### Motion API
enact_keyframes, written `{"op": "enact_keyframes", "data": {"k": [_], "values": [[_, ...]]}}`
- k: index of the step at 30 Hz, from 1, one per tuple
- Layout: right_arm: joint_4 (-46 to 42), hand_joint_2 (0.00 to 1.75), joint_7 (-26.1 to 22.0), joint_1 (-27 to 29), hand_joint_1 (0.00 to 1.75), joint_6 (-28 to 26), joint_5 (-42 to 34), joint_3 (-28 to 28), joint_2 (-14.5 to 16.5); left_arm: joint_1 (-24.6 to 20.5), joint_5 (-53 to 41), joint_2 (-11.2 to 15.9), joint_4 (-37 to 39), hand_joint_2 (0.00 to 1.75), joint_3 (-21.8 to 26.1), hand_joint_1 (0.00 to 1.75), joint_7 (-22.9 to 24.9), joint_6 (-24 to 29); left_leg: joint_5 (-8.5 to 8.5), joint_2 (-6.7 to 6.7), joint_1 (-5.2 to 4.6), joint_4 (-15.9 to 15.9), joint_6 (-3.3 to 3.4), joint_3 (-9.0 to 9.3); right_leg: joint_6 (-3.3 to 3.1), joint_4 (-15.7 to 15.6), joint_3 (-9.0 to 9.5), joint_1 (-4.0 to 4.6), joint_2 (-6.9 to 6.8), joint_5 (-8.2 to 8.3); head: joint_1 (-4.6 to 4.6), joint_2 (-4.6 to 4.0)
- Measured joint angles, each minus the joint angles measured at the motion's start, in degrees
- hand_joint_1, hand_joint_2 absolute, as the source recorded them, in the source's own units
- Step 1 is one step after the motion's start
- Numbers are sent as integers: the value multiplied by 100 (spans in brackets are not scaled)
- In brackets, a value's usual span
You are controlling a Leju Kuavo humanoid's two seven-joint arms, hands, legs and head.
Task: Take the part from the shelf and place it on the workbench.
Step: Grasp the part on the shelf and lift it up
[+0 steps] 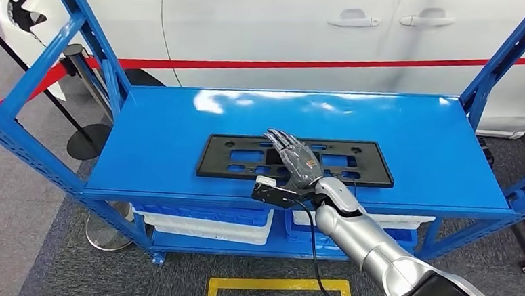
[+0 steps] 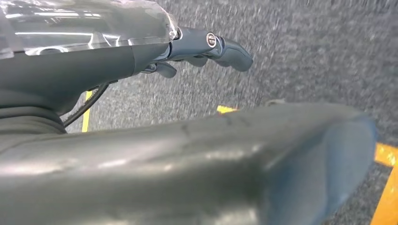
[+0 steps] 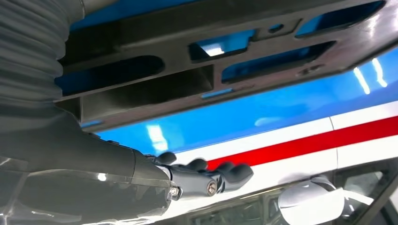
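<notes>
The left hand (image 2: 206, 49) hangs low over grey carpet (image 2: 305, 51), its fingers stretched out open, holding nothing, seemingly kept clear of the work. On the blue shelf (image 1: 177, 125), near its front edge, lies the part (image 1: 233, 155), a flat black frame with cut-outs, long side facing the robot, so a reach from the front can meet it. The right hand (image 1: 294, 161) hovers just over the frame's middle, fingers stretched flat and spread, holding nothing; whether it touches the frame I cannot tell. Behind the shelf stands a white car (image 1: 376, 40) with a red barrier belt strung in front of it.
</notes>
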Motion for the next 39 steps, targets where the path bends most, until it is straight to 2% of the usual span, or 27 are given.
{"op": "enact_keyframes", "data": {"k": [2,3,4,5,6,8,9,11,14,15,17,18,19,20,21,22,24,25,28,29,31,33,34,35,36,38,39], "values": [[102,175,42,-43,0,37,43,-39,-1,-9,4,10,-1,0,0,0,-7,4,4,4,-5,-1,27,-5,37,761,-358,-14,-4,-359,11,0],[155,175,67,-51,0,56,70,-55,-1,-11,5,14,-1,0,0,0,-11,6,2,3,-8,3,30,-7,49,1088,-520,-21,-4,-461,12,1],[204,175,100,-54,0,64,117,-70,-1,-11,8,17,-1,0,0,0,-17,6,-1,0,-11,8,32,-6,53,1241,-605,-26,-4,-457,12,1],[243,175,146,-61,0,64,181,-81,-1,-11,13,20,-1,0,0,0,-26,5,-6,-3,-11,16,31,-3,48,1156,-579,-28,-5,-337,12,1],[276,175,209,-75,0,48,268,-88,-1,-11,21,21,-1,0,0,0,-36,5,-14,-8,-11,26,25,2,35,866,-450,-30,-6,-137,13,1],[323,175,404,-121,0,-32,512,-93,1,-15,47,21,-1,0,0,0,-61,1,-36,-11,-23,48,-1,5,-11,49,-78,-16,-6,221,13,1],[343,175,514,-140,0,-88,646,-92,4,-18,58,22,-1,0,0,0,-71,-1,-42,-11,-32,53,-22,1,-32,-220,44,-3,-5,303,11,1],[384,175,716,-157,0,-196,906,-87,14,-22,72,25,-1,0,0,0,-84,-5,-40,-11,-45,46,-73,-5,-66,-378,109,26,-2,317,8,2],[420,175,992,-168,0,-320,1289,-86,22,-12,90,33,-1,0,2,0,-85,1,-129,-8,-35,138,-160,-38,-163,-436,134,-9,-13,354,4,1],[428,175,1066,-173,0,-344,1400,-86,24,-9,97,36,-1,0,2,0,-85,4,-266,-6,-30,350,-187,-126,-195,-459,146,-25,-19,366,1,1],[446,175,1158,-169,0,-366,1568,-86,26,-1,106,38,1,0,1,0,-85,6,-644,-1,-12,1090,-234,-455,-230,-465,153,-24,-26,365,-5,1],[453,175,1188,-161,0,-373,1635,-88,26,5,106,37,1,0,0,0,-85,4,-781,-1,-7,1460,-252,-625,-234,-461,153,-22,-25,363,-4,1],[457,175,1212,-155,1,-382,1689,-90,25,13,105,38,1,0,0,0,-84,2,-813,0,-5,1666,-263,-725,-235,-455,155,-21,-22,359,-3,0],[459,175,1230,-153,2,-392,1727,-93,25,18,105,40,1,0,0,0,-84,-1,-735,0,-3,1651,-267,-722,-234,-446,159,-21,-18,354,-3,-1],[459,175,1244,-152,42,-402,1759,-96,24,21,105,45,0,0,0,0,-84,-4,-559,1,0,1406,-264,-608,-227,-434,164,-24,-12,345,-3,0],[460,175,1252,-151,82,-409,1780,-98,23,19,105,52,-1,0,0,0,-84,-7,-344,4,3,989,-256,-411,-214,-417,169,-27,-7,332,-3,1],[461,175,1267,-146,162,-416,1805,-104,22,10,104,62,0,0,0,0,-88,-12,-101,2,-9,290,-215,-72,-171,-380,160,-11,4,306,-1,1],[462,175,1274,-137,164,-416,1812,-106,21,10,104,64,0,0,0,0,-90,-13,-72,-2,-16,126,-187,2,-147,-368,152,0,8,302,2,1],[463,175,1277,-94,165,-418,1836,-114,17,19,108,62,1,0,0,0,-102,-16,-55,-6,-23,67,-83,8,-61,-377,145,3,13,308,7,1],[462,175,1276,-81,164,-419,1858,-123,16,19,109,59,1,0,0,0,-108,-17,-37,-3,-17,45,-43,12,-30,-322,122,-4,10,254,9,1],[459,175,1269,-63,164,-420,1901,-152,14,18,111,54,0,0,0,0,-119,-18,-8,6,0,10,15,14,19,100,-67,-22,5,-23,15,1],[459,175,1249,-28,165,-418,1921,-190,7,19,113,55,-1,0,0,0,-123,-22,-6,9,-6,13,36,3,50,869,-428,-31,2,-380,17,2],[457,175,1238,-7,165,-419,1927,-211,3,20,114,56,-1,0,0,0,-125,-28,-8,8,-8,17,39,1,59,1151,-565,-32,2,-459,17,1],[451,175,1224,7,165,-420,1936,-235,0,22,115,56,-1,0,0,0,-125,-38,-12,7,-10,22,39,2,60,1237,-612,-33,1,-425,17,1],[442,175,1211,6,165,-423,1944,-257,-2,22,116,56,-1,0,0,0,-125,-48,-17,3,-10,28,36,7,53,1069,-535,-32,0,-274,17,1],[412,175,1172,-19,164,-422,1954,-305,-6,21,119,51,-1,0,0,0,-126,-67,-32,-2,-11,38,16,21,10,289,-158,-28,0,125,17,2],[398,175,1151,-30,164,-421,1956,-331,-8,18,120,48,0,0,0,0,-128,-74,-40,-6,-20,46,-2,20,-15,-61,7,-16,0,251,16,2]]}}
